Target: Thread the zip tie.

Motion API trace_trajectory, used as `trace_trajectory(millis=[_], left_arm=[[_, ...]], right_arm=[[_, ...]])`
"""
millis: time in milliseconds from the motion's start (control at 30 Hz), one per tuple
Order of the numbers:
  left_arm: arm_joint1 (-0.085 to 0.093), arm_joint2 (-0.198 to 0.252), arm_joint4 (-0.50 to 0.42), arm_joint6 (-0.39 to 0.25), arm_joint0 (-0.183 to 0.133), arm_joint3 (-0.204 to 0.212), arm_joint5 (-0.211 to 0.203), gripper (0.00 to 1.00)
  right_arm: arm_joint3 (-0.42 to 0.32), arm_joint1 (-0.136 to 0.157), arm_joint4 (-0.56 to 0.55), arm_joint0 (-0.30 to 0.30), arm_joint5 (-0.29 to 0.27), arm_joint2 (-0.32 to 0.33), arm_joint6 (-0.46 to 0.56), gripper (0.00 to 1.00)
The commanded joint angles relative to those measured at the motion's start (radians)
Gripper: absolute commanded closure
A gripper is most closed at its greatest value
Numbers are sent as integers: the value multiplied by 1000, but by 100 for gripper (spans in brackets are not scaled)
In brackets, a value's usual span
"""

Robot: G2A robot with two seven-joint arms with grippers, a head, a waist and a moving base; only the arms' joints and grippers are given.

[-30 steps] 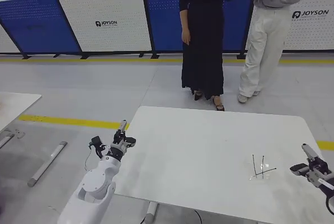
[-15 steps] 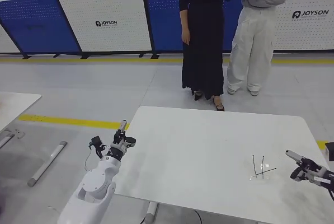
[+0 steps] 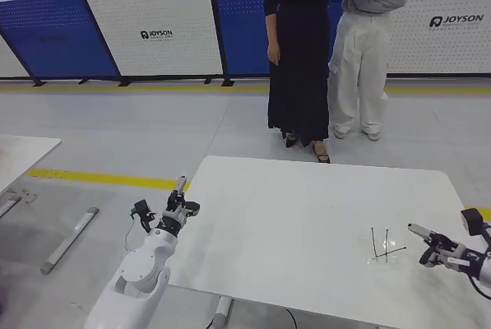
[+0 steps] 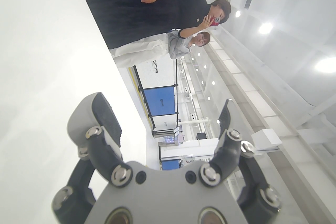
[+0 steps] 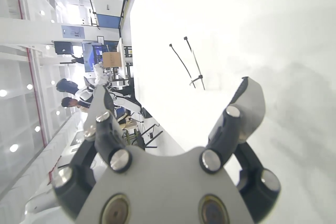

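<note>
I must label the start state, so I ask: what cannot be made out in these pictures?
1. Number of zip ties: top view, too small; they cross.
2. Whether any is threaded: right wrist view, the crossing near their tails is too fine.
3. Near right corner of the table: top view, cut off by the frame's bottom edge.

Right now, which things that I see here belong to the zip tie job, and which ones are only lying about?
Job: zip ties, right gripper, left gripper, white table.
Lying about: grey tube on the floor, side table.
</note>
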Motion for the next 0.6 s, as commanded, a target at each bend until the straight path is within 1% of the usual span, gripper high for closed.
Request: trace_trajectory(millis=[0,67,367,467,567], left_arm=[[0,0,0,0,0,0,0,0],[0,0,0,0,0,0,0,0],[0,0,0,0,0,0,0,0],[0,0,0,0,0,0,0,0],[0,0,0,0,0,0,0,0]], right_arm=[[32,0,-15,28,-8,-26,5,0],[59,1,-17,51,-15,-42,18,0],[57,1,-14,50,-18,-42,12,0],[45,0,-1,39,-33,-51,-15,0],[37,2,-16,41,-26,-67,-24,0]])
